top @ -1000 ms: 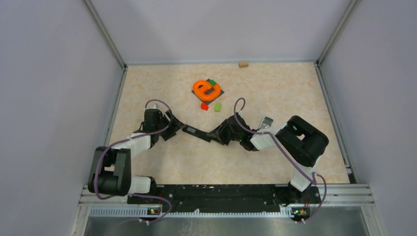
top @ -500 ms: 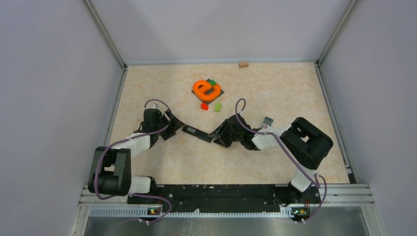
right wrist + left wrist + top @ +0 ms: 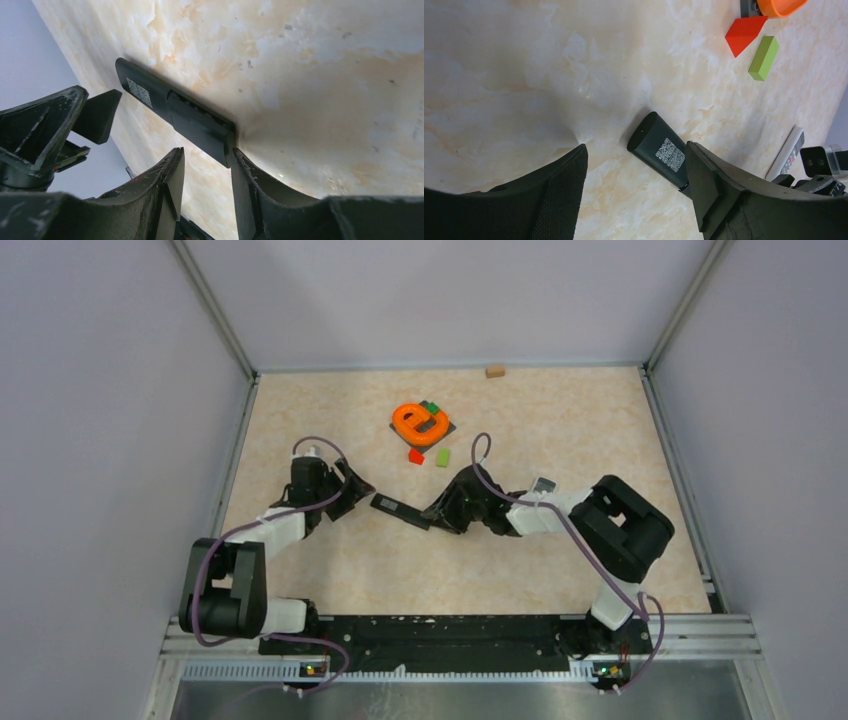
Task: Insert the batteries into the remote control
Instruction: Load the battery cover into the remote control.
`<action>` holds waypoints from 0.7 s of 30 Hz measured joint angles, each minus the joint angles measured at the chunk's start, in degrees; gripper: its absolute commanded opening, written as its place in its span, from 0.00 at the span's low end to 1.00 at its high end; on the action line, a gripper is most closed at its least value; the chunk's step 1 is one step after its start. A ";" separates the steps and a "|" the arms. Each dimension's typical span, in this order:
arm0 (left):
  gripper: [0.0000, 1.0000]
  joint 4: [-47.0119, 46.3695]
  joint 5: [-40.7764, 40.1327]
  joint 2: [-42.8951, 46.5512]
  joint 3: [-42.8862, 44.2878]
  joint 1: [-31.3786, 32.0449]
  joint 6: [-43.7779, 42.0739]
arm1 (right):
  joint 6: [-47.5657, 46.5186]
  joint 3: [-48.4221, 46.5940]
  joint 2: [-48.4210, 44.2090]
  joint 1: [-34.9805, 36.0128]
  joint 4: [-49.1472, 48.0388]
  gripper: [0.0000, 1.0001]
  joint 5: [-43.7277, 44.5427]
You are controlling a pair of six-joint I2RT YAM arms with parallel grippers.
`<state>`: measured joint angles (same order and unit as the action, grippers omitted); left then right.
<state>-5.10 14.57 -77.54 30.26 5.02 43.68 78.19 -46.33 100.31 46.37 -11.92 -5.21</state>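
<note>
The black remote control [image 3: 400,510] lies flat on the table between my two grippers. Its end with a white QR label [image 3: 670,154] sits between the tips of my open left gripper [image 3: 636,146], close to the right finger [image 3: 704,170] and unclamped. In the top view the left gripper [image 3: 353,490] stands just left of that end. My right gripper [image 3: 437,513] is at the opposite end, jaws apart. That end of the remote control [image 3: 200,122] rests against one fingertip [image 3: 240,165], with a gap to the other. The batteries are out of view.
A light-coloured second remote [image 3: 541,487] lies beside the right forearm. Behind the remote are an orange ring toy [image 3: 419,420] on a dark plate, a red block [image 3: 416,455] and a green block [image 3: 442,456]. A small wooden block [image 3: 495,370] sits by the back wall.
The right arm has kept its gripper at the remote's end, with the jaws a little wider. The left gripper has shifted slightly away from the remote's other end.
</note>
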 measured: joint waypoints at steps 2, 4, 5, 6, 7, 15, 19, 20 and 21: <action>0.74 0.17 -0.24 0.00 0.76 0.00 -0.94 | -0.70 -1.73 0.96 0.00 1.27 0.35 -0.04; 0.73 0.33 -0.37 0.00 1.57 0.00 -2.03 | -1.38 -3.02 1.84 0.00 2.60 0.32 -0.02; 0.73 0.33 -0.46 0.00 1.84 0.00 -2.51 | -1.64 -3.58 2.19 0.00 3.48 0.31 0.02; 0.73 0.33 -0.50 0.00 1.92 0.00 -3.02 | -1.84 -3.93 2.51 -0.02 4.26 0.31 0.02; 0.73 0.35 -0.52 -0.09 1.97 0.00 -3.43 | -2.01 -4.31 2.86 -0.04 5.16 0.30 0.15; 0.73 -0.39 0.63 -4.09 2.51 -0.07 -5.07 | -2.14 -5.99 3.58 -0.44 8.11 0.37 0.26; 0.73 -1.77 2.10 -5.66 3.19 -0.07 -5.16 | -2.40 -7.82 4.26 -0.48 9.62 0.39 0.13; 0.73 -2.08 2.40 -5.95 3.30 -0.07 -5.18 | -2.58 -8.24 4.42 -0.50 10.05 0.36 0.13; 0.73 -2.40 2.64 -6.10 3.30 -0.07 -5.20 | -2.89 -8.39 3.74 -0.50 10.86 0.34 0.39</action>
<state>-7.51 17.21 -83.64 33.56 4.95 38.48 75.31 -54.72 104.05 45.87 -1.06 -4.82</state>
